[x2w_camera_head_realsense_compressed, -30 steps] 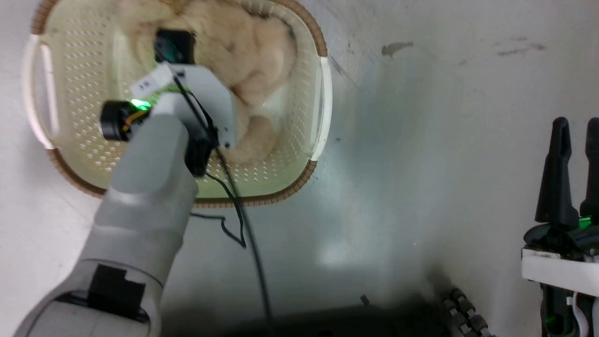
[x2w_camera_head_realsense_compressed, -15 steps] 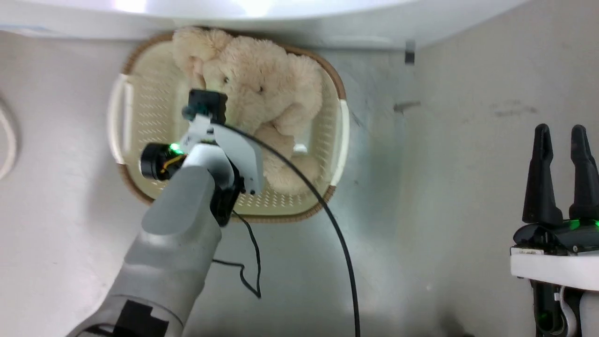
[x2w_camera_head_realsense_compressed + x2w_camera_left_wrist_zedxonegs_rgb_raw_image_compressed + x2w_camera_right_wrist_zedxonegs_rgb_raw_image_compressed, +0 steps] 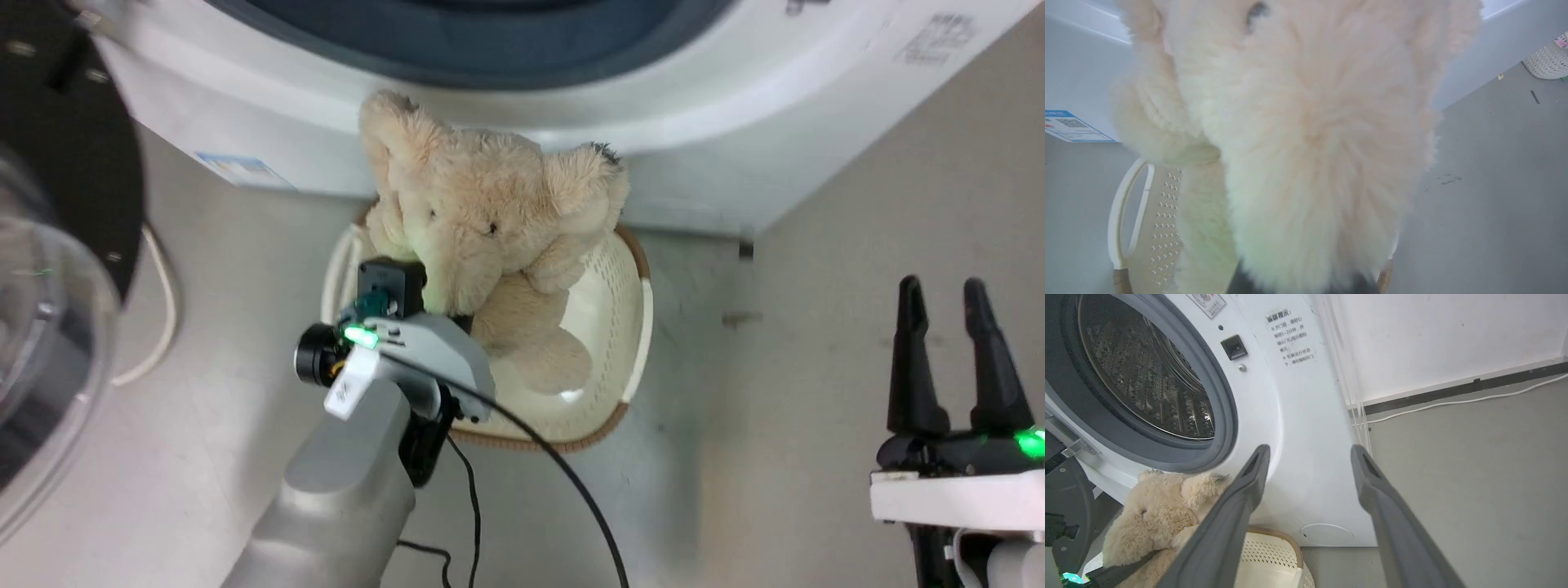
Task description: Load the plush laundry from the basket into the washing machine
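While aloft above the basket (image 3: 608, 327), left claw (image 3: 459, 321) seemingly tight on plush laundry (image 3: 490, 237); right claw (image 3: 940, 294) apart.

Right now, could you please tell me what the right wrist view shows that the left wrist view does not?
Right wrist view, not the left: the steel drum of the washer, its grey door seal, the open right gripper and a white cable along the wall. Left wrist view, not the right: a blue-edged label on the washer and a white woven bin far off. Both: the plush toy, the laundry basket, the washer's white front and the grey floor.
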Robot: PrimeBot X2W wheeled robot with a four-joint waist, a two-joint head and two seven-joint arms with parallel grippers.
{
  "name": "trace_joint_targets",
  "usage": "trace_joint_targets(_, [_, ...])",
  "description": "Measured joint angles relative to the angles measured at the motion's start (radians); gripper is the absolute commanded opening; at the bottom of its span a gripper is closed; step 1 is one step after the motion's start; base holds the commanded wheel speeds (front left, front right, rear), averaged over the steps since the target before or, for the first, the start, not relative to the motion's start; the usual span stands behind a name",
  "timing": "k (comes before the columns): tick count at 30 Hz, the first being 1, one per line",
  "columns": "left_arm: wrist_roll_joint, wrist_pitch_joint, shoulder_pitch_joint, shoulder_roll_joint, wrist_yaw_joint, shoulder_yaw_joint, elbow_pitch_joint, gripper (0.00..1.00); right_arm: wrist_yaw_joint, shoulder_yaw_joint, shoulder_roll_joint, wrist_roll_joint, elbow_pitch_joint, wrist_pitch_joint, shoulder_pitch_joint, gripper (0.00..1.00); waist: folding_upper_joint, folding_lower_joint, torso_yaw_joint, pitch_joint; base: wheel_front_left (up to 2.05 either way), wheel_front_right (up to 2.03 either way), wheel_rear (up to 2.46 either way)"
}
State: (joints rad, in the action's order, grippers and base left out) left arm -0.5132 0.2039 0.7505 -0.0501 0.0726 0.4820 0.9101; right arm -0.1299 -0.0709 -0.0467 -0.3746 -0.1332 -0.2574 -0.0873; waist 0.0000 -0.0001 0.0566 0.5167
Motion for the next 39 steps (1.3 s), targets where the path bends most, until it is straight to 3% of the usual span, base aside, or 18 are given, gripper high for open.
trace_joint_targets(6, [0.012, 0.045, -0.058, -0.001, -0.023, -0.004, -0.092, 0.00, 0.000, 0.001, 0.000, 0.000, 0.025, 0.000, 0.025, 1.00, 0.0000, -0.0001, 0.023, -0.103, 0.00, 0.00, 0.00])
trace_joint_targets(13, [0.118, 0.052, -0.175, -0.030, -0.070, -0.110, -0.405, 0.00, 0.000, 0.001, 0.000, -0.004, 0.034, 0.000, 0.043, 1.00, 0.0000, -0.0002, 0.023, -0.171, 0.00, 0.00, 0.00])
trace_joint_targets(21, [0.231, 0.052, -0.267, -0.028, -0.060, -0.227, -0.617, 0.00, 0.000, -0.001, 0.000, -0.005, 0.032, 0.000, 0.047, 1.00, 0.0000, -0.0001, -0.007, -0.172, 0.00, 0.00, 0.00])
trace_joint_targets(29, [0.269, 0.052, -0.252, -0.010, -0.023, -0.300, -0.667, 0.00, 0.000, -0.004, 0.000, -0.002, 0.016, 0.000, 0.047, 1.00, 0.0000, 0.0001, -0.022, -0.132, 0.00, 0.00, 0.00])
trace_joint_targets(39, [0.305, 0.052, -0.106, -0.002, 0.006, -0.359, -0.688, 0.00, 0.000, -0.003, 0.000, 0.005, -0.014, 0.000, 0.026, 1.00, 0.0000, 0.0002, -0.051, -0.026, 0.00, 0.00, 0.00])
